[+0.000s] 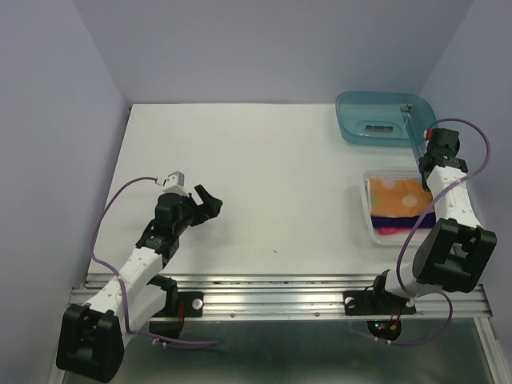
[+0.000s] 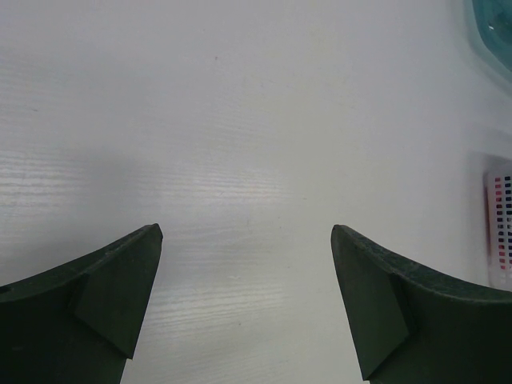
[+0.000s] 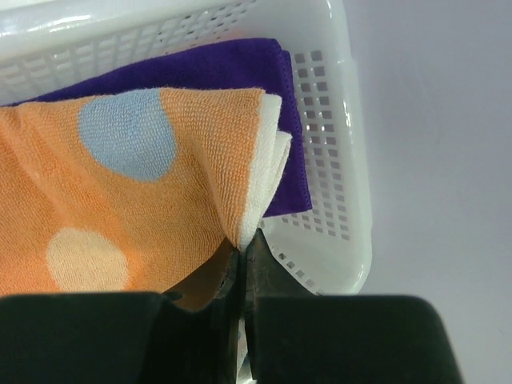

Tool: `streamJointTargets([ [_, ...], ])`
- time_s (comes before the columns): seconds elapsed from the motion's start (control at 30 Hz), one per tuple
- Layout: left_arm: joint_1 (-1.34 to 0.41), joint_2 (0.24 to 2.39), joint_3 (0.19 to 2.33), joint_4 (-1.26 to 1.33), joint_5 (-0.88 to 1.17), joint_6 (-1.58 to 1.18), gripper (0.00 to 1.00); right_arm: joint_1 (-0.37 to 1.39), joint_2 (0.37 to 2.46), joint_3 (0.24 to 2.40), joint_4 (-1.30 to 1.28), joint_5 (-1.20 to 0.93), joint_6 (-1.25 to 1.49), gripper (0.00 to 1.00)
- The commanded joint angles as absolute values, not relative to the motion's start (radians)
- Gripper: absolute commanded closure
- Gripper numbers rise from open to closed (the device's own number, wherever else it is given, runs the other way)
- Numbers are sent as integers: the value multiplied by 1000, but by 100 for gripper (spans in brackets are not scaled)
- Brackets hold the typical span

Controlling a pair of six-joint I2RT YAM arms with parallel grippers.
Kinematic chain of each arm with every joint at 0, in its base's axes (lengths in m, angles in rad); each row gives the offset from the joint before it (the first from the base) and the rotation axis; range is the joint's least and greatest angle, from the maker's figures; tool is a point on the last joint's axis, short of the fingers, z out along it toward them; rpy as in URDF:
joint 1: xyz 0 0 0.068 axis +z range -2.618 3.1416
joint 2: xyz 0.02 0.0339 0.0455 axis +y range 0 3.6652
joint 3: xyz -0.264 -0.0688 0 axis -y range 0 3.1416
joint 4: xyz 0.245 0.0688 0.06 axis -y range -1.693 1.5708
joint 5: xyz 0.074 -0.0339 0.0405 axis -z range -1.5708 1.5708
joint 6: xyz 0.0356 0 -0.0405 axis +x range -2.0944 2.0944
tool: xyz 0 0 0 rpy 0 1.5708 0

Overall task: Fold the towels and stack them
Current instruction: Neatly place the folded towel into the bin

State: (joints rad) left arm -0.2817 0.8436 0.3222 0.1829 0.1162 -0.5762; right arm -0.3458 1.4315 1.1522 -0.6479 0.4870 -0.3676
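Three towels sit together in a white perforated basket (image 1: pixel 368 218) at the right side of the table (image 1: pixel 264 168). I see the orange dotted towel (image 3: pixel 120 192) on top, with pale blue and white spots. The dark purple towel (image 3: pixel 208 68) lies under it and shows past its near edge. A strip of the pink-red towel (image 1: pixel 391 230) shows at the basket's near edge in the top view.

From the wrist camera, my right gripper (image 3: pixel 242 252) has its jaws pressed together on the folded corner of the orange dotted towel, just inside the basket's right wall. The cloth there is drawn into a point between the fingers, with its white underside showing.

My left gripper (image 2: pixel 246 232) is spread fully wide with nothing between the fingers, over bare tabletop at the left side, well apart from the basket. A teal plastic bin (image 1: pixel 384 120) stands at the far right, just beyond the basket.
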Motion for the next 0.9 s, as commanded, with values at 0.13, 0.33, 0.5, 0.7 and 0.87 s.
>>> streamJointTargets([
  [0.13,-287,824,331,219,120,-555,1,-357,1457,1218,-551,529,-400,89],
  [0.33,-287,824,333,215,115,-555,1,-357,1437,1249,-568,557,-368,0],
  [0.5,-287,813,334,207,101,-555,1,-357,1367,1314,-598,548,-249,0],
  [0.7,-287,769,356,181,55,-586,1,-357,1223,1309,-644,190,156,0],
  [0.87,-287,697,414,127,-43,-617,1,-357,965,994,-394,-120,374,0],
])
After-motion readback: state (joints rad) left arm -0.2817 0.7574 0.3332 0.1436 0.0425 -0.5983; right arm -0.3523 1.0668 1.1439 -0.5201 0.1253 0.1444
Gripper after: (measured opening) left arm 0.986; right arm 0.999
